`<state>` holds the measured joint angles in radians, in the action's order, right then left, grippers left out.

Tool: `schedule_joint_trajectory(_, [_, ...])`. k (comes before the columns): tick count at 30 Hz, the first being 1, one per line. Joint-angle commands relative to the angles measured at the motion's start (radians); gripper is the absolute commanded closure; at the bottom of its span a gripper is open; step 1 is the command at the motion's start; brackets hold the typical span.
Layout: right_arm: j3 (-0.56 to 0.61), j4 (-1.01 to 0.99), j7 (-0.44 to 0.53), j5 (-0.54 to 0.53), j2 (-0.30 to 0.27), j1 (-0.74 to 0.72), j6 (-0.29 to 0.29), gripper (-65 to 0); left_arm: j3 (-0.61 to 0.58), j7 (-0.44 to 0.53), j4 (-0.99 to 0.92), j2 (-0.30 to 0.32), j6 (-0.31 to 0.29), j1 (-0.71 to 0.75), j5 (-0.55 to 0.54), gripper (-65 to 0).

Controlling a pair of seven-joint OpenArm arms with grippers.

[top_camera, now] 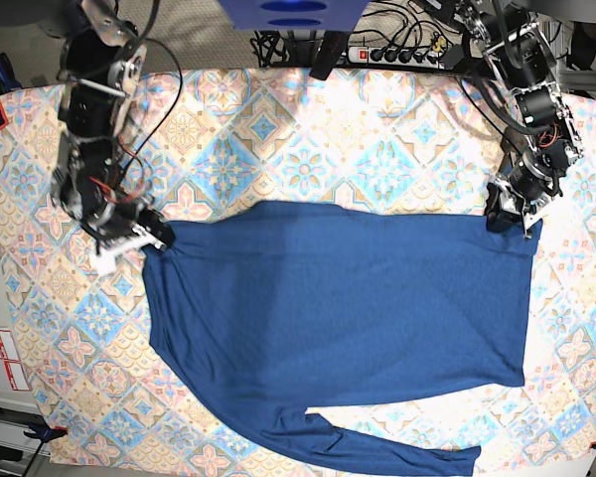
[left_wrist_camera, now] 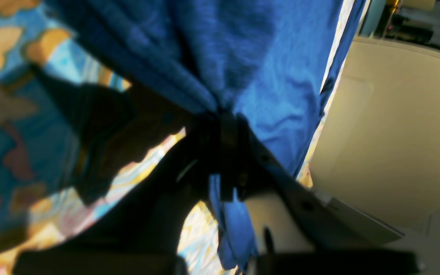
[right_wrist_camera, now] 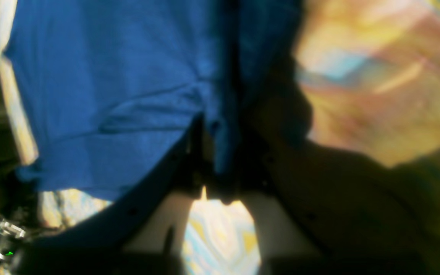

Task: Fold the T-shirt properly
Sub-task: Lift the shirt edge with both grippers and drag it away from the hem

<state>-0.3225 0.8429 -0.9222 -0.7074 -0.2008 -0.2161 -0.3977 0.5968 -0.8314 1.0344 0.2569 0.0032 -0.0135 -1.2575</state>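
Observation:
The dark blue T-shirt point(top_camera: 338, 308) lies spread flat on the patterned tablecloth point(top_camera: 308, 149), one long sleeve point(top_camera: 377, 452) trailing along its near edge. At the shirt's far right corner in the base view, my left gripper point(top_camera: 505, 217) is shut on the fabric. The left wrist view shows that gripper point(left_wrist_camera: 225, 122) pinching a gathered bunch of the T-shirt point(left_wrist_camera: 266, 57). My right gripper point(top_camera: 151, 238) sits at the shirt's far left corner. In the blurred right wrist view the right gripper point(right_wrist_camera: 214, 152) has its fingers closed over a fold of the T-shirt point(right_wrist_camera: 109, 95).
A blue and black object sits at the table's back edge. A beige surface point(left_wrist_camera: 395, 126) shows beyond the table edge in the left wrist view. Red-and-white labels point(top_camera: 0, 358) sit off the table's left side.

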Motion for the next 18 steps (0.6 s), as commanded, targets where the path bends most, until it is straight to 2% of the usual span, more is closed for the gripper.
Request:
schedule_joint_trajectory(1, [-0.014, 0.013, -0.015, 0.015, -0.012, -0.012, -0.01, -0.8, 0.001, 0.005, 0.019, 0.017, -0.009, -0.003, -0.017, 0.0])
schedule_joint_trajectory(2, [-0.027, 0.013, -0.027, 0.015, -0.015, -0.006, -0.037, -0.8, 0.001, 0.004, 0.019, 0.018, -0.009, 0.007, -0.017, 0.0])
schedule_joint_trajectory(4, [-0.043, 0.013, -0.051, 0.015, -0.015, -0.006, -0.057, -0.8, -0.001, 0.002, 0.019, 0.018, -0.009, 0.013, -0.017, 0.0])
schedule_joint_trajectory(7, [-0.076, 0.023, -0.077, 0.015, -0.015, 0.007, -0.06, -0.8, -0.001, -0.018, 0.025, 0.02, -0.009, 0.037, -0.017, 0.0])
schedule_joint_trajectory(13, [-0.117, 0.227, -0.13, 0.013, -0.015, 0.102, -0.06, -0.8, -0.001, -0.03, 0.154, 0.018, -0.009, 0.123, -0.014, 0.0])
schedule_joint_trajectory(18, [-0.158, 0.321, -0.16, 0.013, -0.015, 0.165, -0.06, -0.8, -0.001, -0.032, 0.212, 0.018, -0.009, 0.192, -0.015, 0.0])
